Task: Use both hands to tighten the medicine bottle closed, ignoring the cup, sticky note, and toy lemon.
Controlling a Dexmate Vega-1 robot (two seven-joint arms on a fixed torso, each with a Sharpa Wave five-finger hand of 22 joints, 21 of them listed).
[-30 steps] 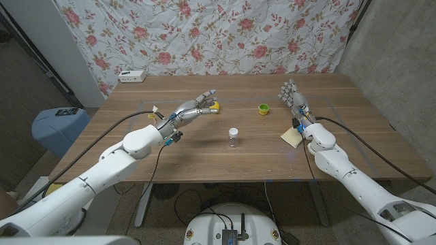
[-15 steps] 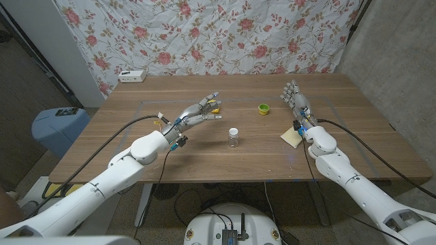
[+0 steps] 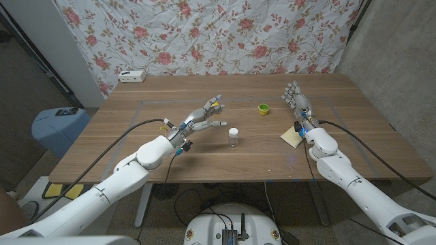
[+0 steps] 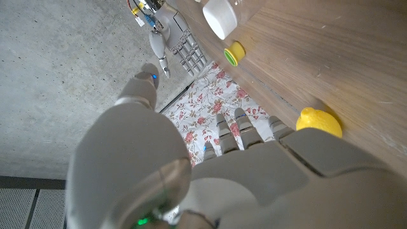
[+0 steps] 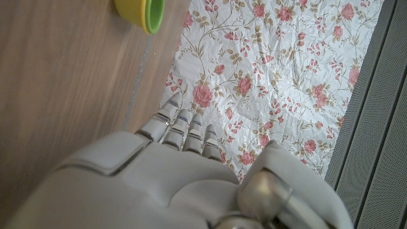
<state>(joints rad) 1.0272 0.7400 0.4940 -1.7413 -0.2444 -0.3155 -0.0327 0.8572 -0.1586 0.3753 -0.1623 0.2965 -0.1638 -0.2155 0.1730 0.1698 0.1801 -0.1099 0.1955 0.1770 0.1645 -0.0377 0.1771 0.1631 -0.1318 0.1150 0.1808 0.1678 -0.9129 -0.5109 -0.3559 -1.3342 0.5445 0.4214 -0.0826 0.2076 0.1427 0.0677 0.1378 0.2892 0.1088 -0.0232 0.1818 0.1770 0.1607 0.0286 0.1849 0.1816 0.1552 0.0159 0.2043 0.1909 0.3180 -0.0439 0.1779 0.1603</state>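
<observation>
The small clear medicine bottle (image 3: pixel 234 137) with a white cap (image 4: pixel 220 16) stands upright near the middle of the table. My left hand (image 3: pixel 204 117) hovers just left of it with fingers spread, holding nothing and a short gap away from it. My right hand (image 3: pixel 298 102) stands further right with fingers straight and apart, well away from the bottle; it also appears in the left wrist view (image 4: pixel 168 44). The yellow-green cup (image 3: pixel 263 108) sits behind the bottle, between the two hands. The toy lemon (image 4: pixel 318 122) lies beyond my left hand.
A yellow sticky note (image 3: pixel 291 137) lies by my right wrist. A white box (image 3: pixel 132 75) sits at the table's back left edge. A blue bin (image 3: pixel 58 126) stands on the floor to the left. Bare wood (image 3: pixel 225 163) lies in front of the bottle.
My left hand has moved right and toward the front, closing in on the bottle and partly covering the lemon in the head view. The right hand has barely moved.
</observation>
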